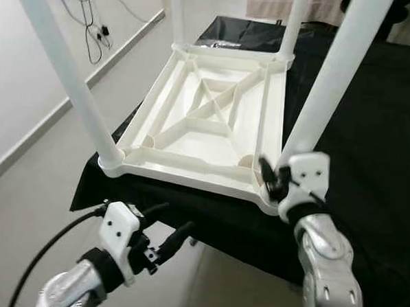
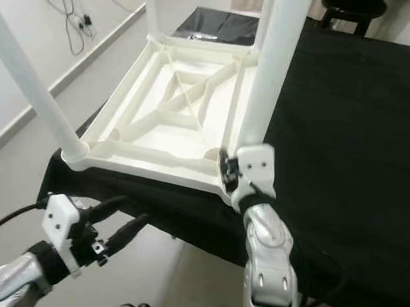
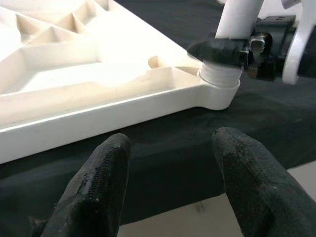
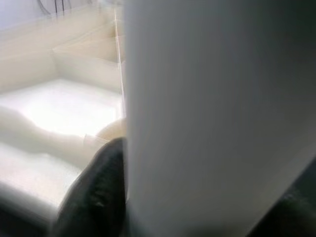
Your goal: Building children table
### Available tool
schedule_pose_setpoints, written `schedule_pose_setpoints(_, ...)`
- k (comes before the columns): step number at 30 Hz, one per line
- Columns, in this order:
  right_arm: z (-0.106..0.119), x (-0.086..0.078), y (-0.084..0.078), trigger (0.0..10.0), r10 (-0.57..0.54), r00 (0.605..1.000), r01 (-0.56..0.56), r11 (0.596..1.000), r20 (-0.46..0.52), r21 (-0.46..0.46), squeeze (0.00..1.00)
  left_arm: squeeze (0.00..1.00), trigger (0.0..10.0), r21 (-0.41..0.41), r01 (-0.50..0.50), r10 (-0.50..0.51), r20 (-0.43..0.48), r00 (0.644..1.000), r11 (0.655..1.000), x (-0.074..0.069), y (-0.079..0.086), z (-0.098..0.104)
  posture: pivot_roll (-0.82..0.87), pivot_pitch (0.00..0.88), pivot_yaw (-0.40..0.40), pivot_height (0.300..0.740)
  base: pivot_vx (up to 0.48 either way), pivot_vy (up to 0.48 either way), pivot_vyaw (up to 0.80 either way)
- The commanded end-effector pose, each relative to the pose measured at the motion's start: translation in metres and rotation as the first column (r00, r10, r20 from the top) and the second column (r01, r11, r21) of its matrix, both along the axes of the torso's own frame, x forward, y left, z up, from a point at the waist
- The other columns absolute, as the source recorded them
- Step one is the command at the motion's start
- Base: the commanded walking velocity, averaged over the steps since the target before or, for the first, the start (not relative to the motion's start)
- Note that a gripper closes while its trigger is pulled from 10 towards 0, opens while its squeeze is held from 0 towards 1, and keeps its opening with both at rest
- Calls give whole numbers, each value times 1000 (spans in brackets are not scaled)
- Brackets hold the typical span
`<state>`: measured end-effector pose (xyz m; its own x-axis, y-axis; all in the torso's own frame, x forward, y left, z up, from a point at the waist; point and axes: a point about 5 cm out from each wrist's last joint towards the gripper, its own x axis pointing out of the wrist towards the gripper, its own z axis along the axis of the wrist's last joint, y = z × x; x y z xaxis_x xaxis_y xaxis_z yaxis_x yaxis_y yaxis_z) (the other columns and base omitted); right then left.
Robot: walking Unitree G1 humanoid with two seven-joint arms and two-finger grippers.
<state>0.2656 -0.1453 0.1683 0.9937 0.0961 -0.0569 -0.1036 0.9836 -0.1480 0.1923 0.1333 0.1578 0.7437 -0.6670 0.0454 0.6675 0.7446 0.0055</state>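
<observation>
Gripping table leg (image 1: 333, 78), right claw (image 1: 271, 176), left claw (image 1: 168, 228) spread

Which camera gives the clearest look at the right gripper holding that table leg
The left wrist view: the right gripper clamps the white leg just above its corner socket. Both eye views show it from behind; the right wrist view is mostly blurred leg.
</observation>
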Motion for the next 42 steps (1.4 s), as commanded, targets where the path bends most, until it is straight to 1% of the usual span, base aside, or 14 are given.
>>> schedule_pose_setpoints(1, -7, 0, 3, 10000, -10, 999, 11, 999, -49, 31, 1000, 0, 10000, 10, -5, 5, -11, 1000, 1000, 0, 1, -4, 16, 165, 21, 740, 0, 0, 0)
schedule_pose_setpoints(4, -4, 1, 8, 10000, 33, 999, -30, 997, -38, 67, 1000, 0, 10000, 7, -7, 8, -15, 1000, 1000, 1, 2, -5, 14, 160, 25, 740, 0, 0, 0)
schedule_pose_setpoints(6, 15, 9, 24, 10000, 363, 931, -366, 923, 50, 119, 1000, 0, 10000, 7, -11, 11, -15, 1000, 1000, 6, 2, -8, 14, 146, 29, 740, 0, 0, 0)
schedule_pose_setpoints(7, 20, 12, 23, 10000, 456, 888, -461, 878, 64, 130, 678, 0, 10000, 10, -12, 12, -11, 1000, 1000, 8, 2, -8, 10, 137, 27, 740, 0, 0, 0)
schedule_pose_setpoints(9, 24, 14, 22, 10000, 504, 861, -509, 849, 71, 138, 678, 0, 10000, 12, -13, 13, -8, 1000, 1000, 9, 2, -9, 10, 135, 27, 740, 0, 0, 0)
schedule_pose_setpoints(10, 27, 21, 16, 10000, 538, 839, -544, 832, 76, 110, 0, 0, 10000, 11, -11, 11, -8, 1000, 1000, 11, 1, -9, 13, 131, 26, 740, 0, 0, 0)
schedule_pose_setpoints(18, 39, 52, -4, 10000, 668, 741, -668, 743, 61, -21, 0, 0, 10000, 16, -6, 6, -3, 1000, 1000, 18, -2, -13, 24, 111, 20, 740, 0, 0, 0)
schedule_pose_setpoints(21, 43, 65, -5, 10000, 750, 660, -750, 661, 39, -15, 0, 0, 10000, 11, -11, 11, -1, 1000, 1000, 22, -2, -15, 22, 97, 16, 740, 0, 0, 0)
schedule_pose_setpoints(22, 42, 69, -2, 6000, 786, 617, -787, 617, 38, 9, 0, 0, 10000, 4, -13, 13, 0, 1000, 1000, 24, -2, -16, 25, 94, 13, 740, 0, 0, 0)
schedule_pose_setpoints(24, 42, 69, -2, 6000, 786, 617, -787, 617, 38, 9, 0, 0, 10000, 4, -13, 13, 0, 1000, 1000, 24, -2, -16, 25, 94, 13, 740, 0, 0, 0)
schedule_pose_setpoints(25, 41, 74, 1, 1961, 804, 594, -804, 594, 34, 12, 0, 0, 10000, -3, -15, 15, 1, 1000, 1000, 27, -2, -17, 38, 91, 9, 740, 0, 0, 0)
schedule_pose_setpoints(26, 39, 78, 4, 0, 826, 562, -827, 560, 43, 41, 0, 0, 10000, -11, -24, 24, 2, 1000, 1000, 31, -1, -18, 44, 79, 2, 740, 0, 0, 0)
schedule_pose_setpoints(34, 35, 83, 2, 0, 853, 520, -854, 516, 46, 64, 0, 0, 10000, -29, -37, 38, 2, 999, 999, 41, -1, -21, 23, 61, -5, 740, 0, 0, 0)
schedule_pose_setpoints(42, 22, 73, -12, 0, 781, 622, -783, 622, 50, 30, 0, 0, 10000, -42, -29, 29, 0, 1000, 999, 48, 0, -25, -18, 55, -9, 740, 0, 0, 0)
